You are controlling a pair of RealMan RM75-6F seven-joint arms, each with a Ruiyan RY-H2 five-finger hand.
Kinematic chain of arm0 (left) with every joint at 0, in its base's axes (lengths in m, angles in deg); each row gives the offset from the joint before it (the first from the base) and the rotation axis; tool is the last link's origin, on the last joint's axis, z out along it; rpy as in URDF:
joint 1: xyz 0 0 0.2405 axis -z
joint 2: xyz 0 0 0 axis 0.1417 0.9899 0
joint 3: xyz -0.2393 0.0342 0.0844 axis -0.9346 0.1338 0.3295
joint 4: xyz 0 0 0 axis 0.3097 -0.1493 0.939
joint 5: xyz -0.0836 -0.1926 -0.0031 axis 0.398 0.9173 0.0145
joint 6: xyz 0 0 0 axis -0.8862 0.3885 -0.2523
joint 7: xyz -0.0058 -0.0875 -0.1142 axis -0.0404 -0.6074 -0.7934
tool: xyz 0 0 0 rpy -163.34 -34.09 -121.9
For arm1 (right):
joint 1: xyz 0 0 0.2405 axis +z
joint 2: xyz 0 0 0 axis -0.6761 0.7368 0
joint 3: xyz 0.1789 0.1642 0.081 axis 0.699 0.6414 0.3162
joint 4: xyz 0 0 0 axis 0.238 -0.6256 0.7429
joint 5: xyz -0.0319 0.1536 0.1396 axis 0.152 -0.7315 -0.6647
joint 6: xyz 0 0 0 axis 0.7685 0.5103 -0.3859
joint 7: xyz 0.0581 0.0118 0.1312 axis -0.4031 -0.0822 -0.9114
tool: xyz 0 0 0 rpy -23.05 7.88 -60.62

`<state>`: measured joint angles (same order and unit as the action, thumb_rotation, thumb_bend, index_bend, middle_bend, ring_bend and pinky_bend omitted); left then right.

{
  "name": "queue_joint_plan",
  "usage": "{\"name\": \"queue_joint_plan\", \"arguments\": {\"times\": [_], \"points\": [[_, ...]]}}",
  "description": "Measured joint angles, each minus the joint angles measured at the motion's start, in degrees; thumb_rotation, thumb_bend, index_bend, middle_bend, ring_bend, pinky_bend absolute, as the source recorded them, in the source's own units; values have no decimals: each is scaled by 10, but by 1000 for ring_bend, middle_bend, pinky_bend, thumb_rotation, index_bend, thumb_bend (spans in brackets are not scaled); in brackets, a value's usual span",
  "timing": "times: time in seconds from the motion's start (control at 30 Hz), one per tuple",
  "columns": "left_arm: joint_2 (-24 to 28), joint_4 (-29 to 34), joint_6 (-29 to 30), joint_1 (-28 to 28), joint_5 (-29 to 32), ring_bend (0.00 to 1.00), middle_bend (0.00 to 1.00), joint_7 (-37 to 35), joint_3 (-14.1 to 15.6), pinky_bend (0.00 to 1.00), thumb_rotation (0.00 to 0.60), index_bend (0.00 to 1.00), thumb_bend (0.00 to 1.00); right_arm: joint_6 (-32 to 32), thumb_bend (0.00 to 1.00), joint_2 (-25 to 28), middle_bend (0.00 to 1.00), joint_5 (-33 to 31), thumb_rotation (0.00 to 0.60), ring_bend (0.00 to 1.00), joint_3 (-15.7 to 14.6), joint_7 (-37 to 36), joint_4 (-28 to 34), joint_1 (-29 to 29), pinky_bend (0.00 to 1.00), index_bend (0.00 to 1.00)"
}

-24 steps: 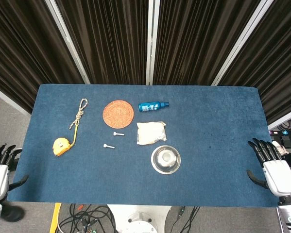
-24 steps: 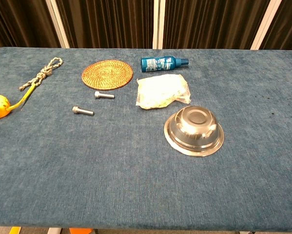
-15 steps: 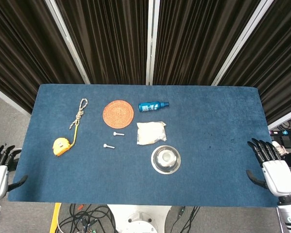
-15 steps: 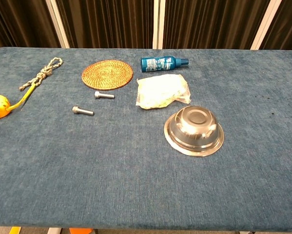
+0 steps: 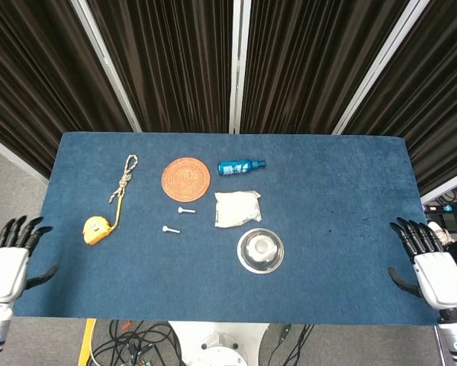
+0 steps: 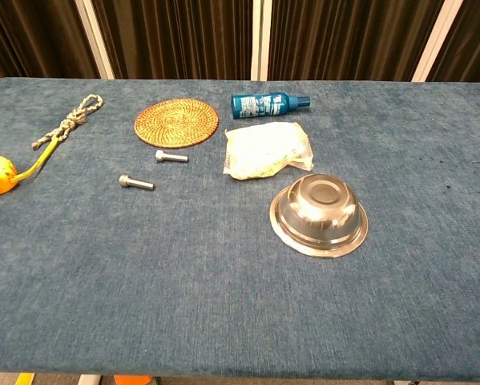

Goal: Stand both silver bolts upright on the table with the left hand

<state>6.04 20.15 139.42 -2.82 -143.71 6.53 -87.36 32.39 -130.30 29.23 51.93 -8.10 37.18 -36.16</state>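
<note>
Since both silver bolts lie flat on the blue table (image 5: 327,191), nothing is done yet: two stand-ups left. Left hand (image 5: 7,267) sits off the table's left near corner, fingers spread, holding nothing, visible in head view only. Nearer bolt (image 5: 170,229) is well apart from it, forward and far to its right; farther bolt (image 5: 185,210) lies just beyond that one, near the woven coaster (image 5: 185,176). Yellow tape measure (image 5: 95,229) sits between the left hand and the bolts, so my guess is the reach must clear it. Right hand (image 5: 430,267) is off the opposite edge, fingers apart, empty.
</note>
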Motion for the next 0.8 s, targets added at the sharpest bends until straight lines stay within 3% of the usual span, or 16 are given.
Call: {"name": "queue_joint_plan", "arguments": {"times": [0.17,0.37,0.6,0.8], "points": [[3,18,-43,59,-20,52,188,2,-25,0,600,325,162,0,221,1,54,3,600,0,0,3,4,2,0,0],[-23,29,-140,144,-16,52,188,22,-54,0,600,330,204,1,220,3,54,0,600,0,0,9,9,0,0,0],[-116,6,-266,250,64,52,188,94,-86,0,600,359,275,-2,220,7,54,-10,600,0,1,17,16,-2,0,0],[-195,-45,-321,306,148,52,188,171,-94,0,600,399,286,-9,220,10,54,-17,600,0,2,22,20,-1,0,0]]}}
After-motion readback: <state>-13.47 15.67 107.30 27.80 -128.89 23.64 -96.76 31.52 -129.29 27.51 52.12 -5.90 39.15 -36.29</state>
